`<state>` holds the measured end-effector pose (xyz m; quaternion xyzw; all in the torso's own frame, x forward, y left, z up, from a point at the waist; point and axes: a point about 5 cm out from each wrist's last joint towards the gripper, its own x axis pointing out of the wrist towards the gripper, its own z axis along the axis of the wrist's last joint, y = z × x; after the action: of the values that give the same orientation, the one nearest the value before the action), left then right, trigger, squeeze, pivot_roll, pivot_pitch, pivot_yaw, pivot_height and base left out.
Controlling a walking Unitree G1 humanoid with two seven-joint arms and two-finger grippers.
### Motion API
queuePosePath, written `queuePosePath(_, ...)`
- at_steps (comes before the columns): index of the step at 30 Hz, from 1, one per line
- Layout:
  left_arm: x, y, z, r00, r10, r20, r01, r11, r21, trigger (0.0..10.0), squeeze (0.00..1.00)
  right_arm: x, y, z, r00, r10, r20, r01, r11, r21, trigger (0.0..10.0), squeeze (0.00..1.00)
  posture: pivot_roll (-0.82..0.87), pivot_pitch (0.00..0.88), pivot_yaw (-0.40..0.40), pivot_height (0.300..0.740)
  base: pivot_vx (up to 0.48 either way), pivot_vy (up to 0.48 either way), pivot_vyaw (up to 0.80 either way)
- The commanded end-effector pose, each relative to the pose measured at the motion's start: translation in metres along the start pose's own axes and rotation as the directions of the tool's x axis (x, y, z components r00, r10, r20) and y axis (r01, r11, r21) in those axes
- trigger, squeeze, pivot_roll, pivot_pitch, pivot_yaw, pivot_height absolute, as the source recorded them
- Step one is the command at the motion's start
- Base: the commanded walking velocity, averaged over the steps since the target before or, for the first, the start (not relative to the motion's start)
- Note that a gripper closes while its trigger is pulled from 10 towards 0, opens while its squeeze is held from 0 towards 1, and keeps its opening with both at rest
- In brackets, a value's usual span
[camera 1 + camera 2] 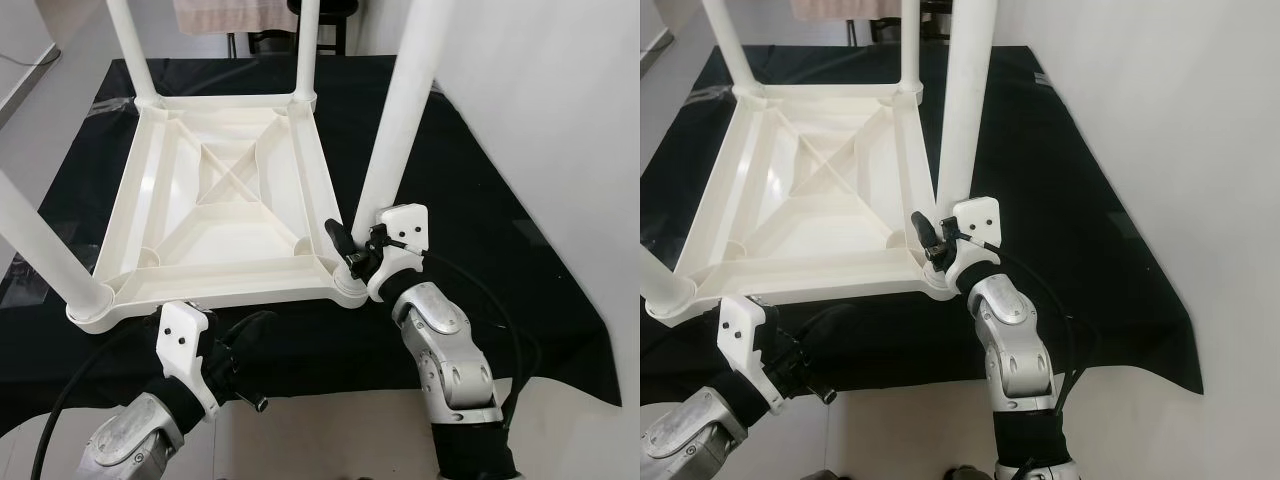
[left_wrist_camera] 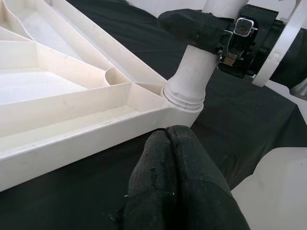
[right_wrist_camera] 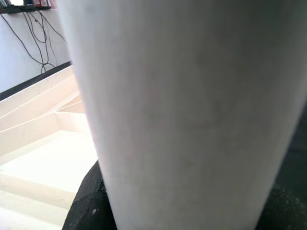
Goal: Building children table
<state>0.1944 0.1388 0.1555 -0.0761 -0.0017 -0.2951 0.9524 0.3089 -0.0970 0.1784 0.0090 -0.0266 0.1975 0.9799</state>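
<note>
table upturned on black cloth, right gripper jaws apparently clasping near leg, left gripper jaws closed, empty

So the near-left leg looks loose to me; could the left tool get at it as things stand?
Probably yes: the left tool, shut, sits beside the tabletop edge, and the near-left leg stands unobstructed nearby.

Plain indoor room, likely a home, pale floor, black cloth spread across a work table, white wall at three o'clock, dark furniture legs at twelve o'clock
</note>
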Motion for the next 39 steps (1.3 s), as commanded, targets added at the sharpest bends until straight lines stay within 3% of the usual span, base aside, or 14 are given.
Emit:
queuePosePath(1,-0.001,-0.001,-0.003,1.000,0.000,-0.018,0.000,1.000,-0.007,10.0,0.00,-0.002,0.000,-0.023,0.992,-0.023,-0.124,0.026,0.999,0.021,0.0,0.00,0.12,0.165,-0.065,0.740,0.000,0.000,0.00)
queuePosePath(2,-0.001,-0.001,-0.003,1.000,0.000,-0.017,0.000,1.000,-0.007,10.0,0.00,0.000,0.003,-0.019,0.994,-0.001,-0.114,0.002,1.000,0.004,10.0,0.00,0.12,0.161,-0.059,0.740,0.000,0.000,0.00)
queuePosePath(4,-0.001,-0.001,-0.003,1.000,-0.001,-0.017,0.001,1.000,-0.007,10.0,0.00,0.001,0.004,-0.017,0.994,0.013,-0.106,-0.014,1.000,-0.006,10.0,0.00,0.12,0.161,-0.059,0.740,0.000,0.000,0.00)
queuePosePath(5,0.000,-0.002,-0.003,1.000,-0.006,-0.019,0.006,1.000,-0.010,10.0,0.00,0.004,0.006,-0.007,0.993,0.094,-0.066,-0.094,0.996,0.001,10.0,1.00,0.11,0.157,-0.060,0.740,0.000,0.000,0.00)
queuePosePath(10,0.000,-0.003,-0.004,1.000,-0.008,-0.020,0.008,1.000,-0.012,10.0,0.00,0.007,0.000,0.000,0.986,0.161,-0.041,-0.161,0.987,0.024,10.0,1.00,0.11,0.157,-0.064,0.740,0.000,0.000,0.00)
queuePosePath(13,0.000,-0.003,-0.004,1.000,-0.008,-0.018,0.008,1.000,-0.013,10.0,0.00,0.014,-0.019,0.003,0.970,0.239,-0.050,-0.238,0.971,0.022,10.0,1.00,0.12,0.155,-0.074,0.740,0.000,0.000,0.00)
queuePosePath(14,0.000,-0.004,-0.004,1.000,-0.008,-0.018,0.007,1.000,-0.014,10.0,0.00,0.016,-0.029,0.003,0.953,0.293,-0.075,-0.292,0.956,0.022,10.0,0.83,0.12,0.154,-0.076,0.740,0.000,0.000,0.00)
queuePosePath(15,0.000,-0.004,-0.004,1.000,-0.008,-0.018,0.007,1.000,-0.014,10.0,0.00,0.016,-0.029,0.003,0.953,0.293,-0.075,-0.292,0.956,0.022,10.0,0.83,0.12,0.154,-0.076,0.740,0.000,0.000,0.00)
queuePosePath(16,0.000,-0.004,-0.004,1.000,-0.007,-0.017,0.007,1.000,-0.014,10.0,0.00,0.017,-0.035,0.003,0.931,0.350,-0.105,-0.352,0.936,-0.005,10.0,0.49,0.12,0.152,-0.077,0.740,0.000,0.000,0.00)
queuePosePath(17,0.000,-0.004,-0.005,1.000,-0.008,-0.017,0.007,1.000,-0.015,10.0,0.00,0.017,-0.039,0.002,0.900,0.415,-0.135,-0.422,0.906,-0.028,10.0,0.00,0.13,0.151,-0.079,0.740,0.000,0.000,0.00)
queuePosePath(22,0.000,-0.004,-0.006,1.000,-0.009,-0.019,0.008,1.000,-0.016,10.0,0.00,0.017,-0.040,0.007,0.813,0.563,-0.152,-0.574,0.818,-0.044,10.0,0.00,0.13,0.145,-0.082,0.740,0.000,0.000,0.00)
queuePosePath(28,0.000,-0.004,-0.006,1.000,-0.009,-0.020,0.008,1.000,-0.017,10.0,0.00,0.023,-0.045,0.010,0.791,0.594,-0.145,-0.602,0.798,-0.020,10.0,0.00,0.14,0.140,-0.081,0.740,0.000,0.000,0.00)
queuePosePath(29,0.000,-0.004,-0.006,1.000,-0.009,-0.021,0.009,1.000,-0.017,10.0,0.00,0.025,-0.047,0.011,0.779,0.611,-0.138,-0.617,0.787,0.002,0.0,0.00,0.14,0.139,-0.080,0.740,0.000,0.000,0.00)
queuePosePath(39,-0.001,-0.005,-0.007,1.000,-0.011,-0.023,0.010,1.000,-0.020,10.0,0.00,0.021,-0.058,-0.001,0.770,0.613,-0.174,-0.620,0.784,0.019,0.0,0.00,0.13,0.153,-0.077,0.740,0.000,0.000,0.00)
